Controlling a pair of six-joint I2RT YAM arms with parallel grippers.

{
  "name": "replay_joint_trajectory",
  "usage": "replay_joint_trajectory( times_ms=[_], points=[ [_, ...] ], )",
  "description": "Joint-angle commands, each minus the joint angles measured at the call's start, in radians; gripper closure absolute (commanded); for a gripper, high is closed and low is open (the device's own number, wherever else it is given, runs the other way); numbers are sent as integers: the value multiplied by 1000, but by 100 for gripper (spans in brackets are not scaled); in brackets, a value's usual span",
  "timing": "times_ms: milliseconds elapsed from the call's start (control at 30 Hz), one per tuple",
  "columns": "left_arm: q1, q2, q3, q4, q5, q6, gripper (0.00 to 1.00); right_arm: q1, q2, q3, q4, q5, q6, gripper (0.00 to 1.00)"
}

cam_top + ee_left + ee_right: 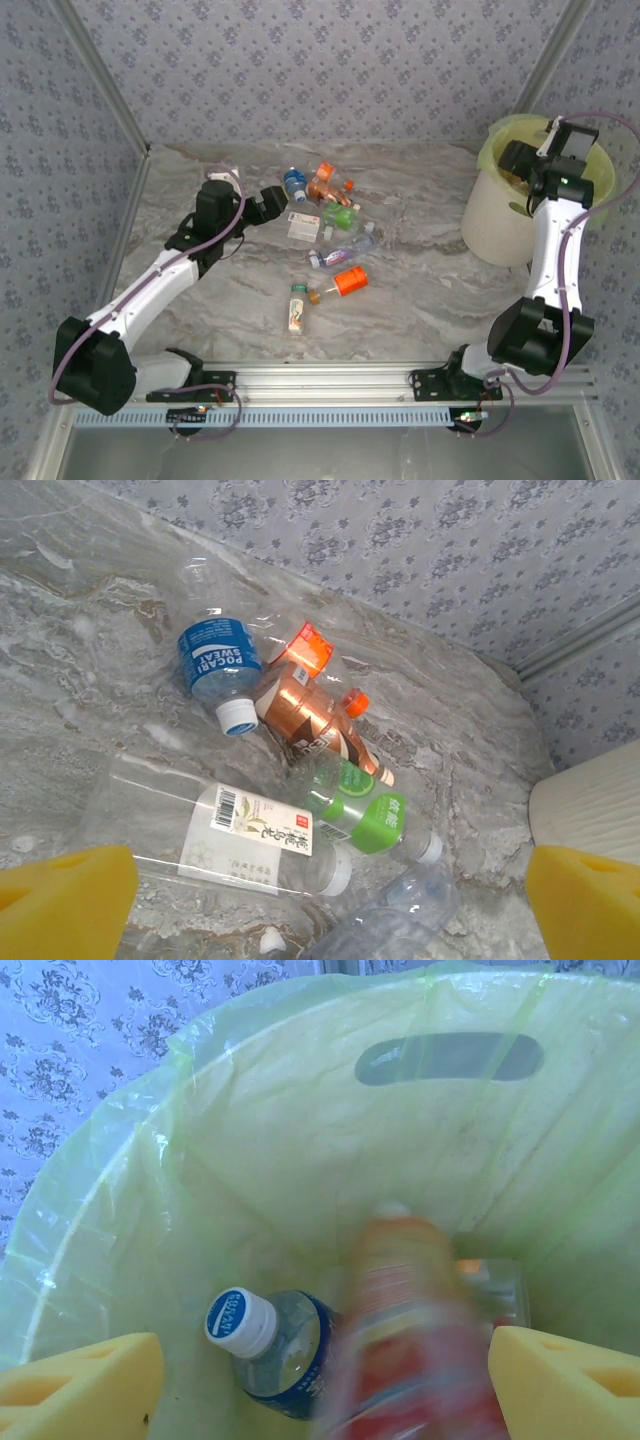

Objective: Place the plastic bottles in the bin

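Marbled table (420, 300), wallpapered walls. The bin (490, 235) stands at two o'clock. The right pincer (322, 1380) hangs over its mouth, spread, and a blurred bottle (410, 1330) seems to be falling in beside a blue bottle (275, 1345). The left pincer (325, 905), spread wide, sits at nine o'clock of the loose bottles (330, 225), probably to pick next.

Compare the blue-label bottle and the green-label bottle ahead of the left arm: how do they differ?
The blue-label bottle has a dark blue label, the green-label bottle a lime-green one. In the left wrist view the blue-label bottle's cap points down toward the camera, while the green-label bottle's cap points right. Both are clear, white-capped and lying on their sides.
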Motion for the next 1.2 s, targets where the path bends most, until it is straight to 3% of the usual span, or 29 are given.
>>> replay_joint_trajectory(
  times_ms=[0,333,667,867,1033,1167],
  points=[
    [7,-18,-5,-36,-20,-12,1,-5,-30,50,-21,19,2,12],
    [6,-18,-29,-89,-21,-39,1,45,-174,-25,15,2,31,5],
    [-35,-65,-79,-229,-80,-87,0,280,-304,-143,94,-15,104,0],
    [-126,-131,-95,-395,-160,-112,1,438,-344,-221,149,42,133,0],
    [-271,-181,-124,-509,-266,-125,0,527,-358,-286,188,88,163,0],
    [-403,-215,-160,-540,-290,-153,1,557,-369,-364,233,128,213,0]
  ],
)
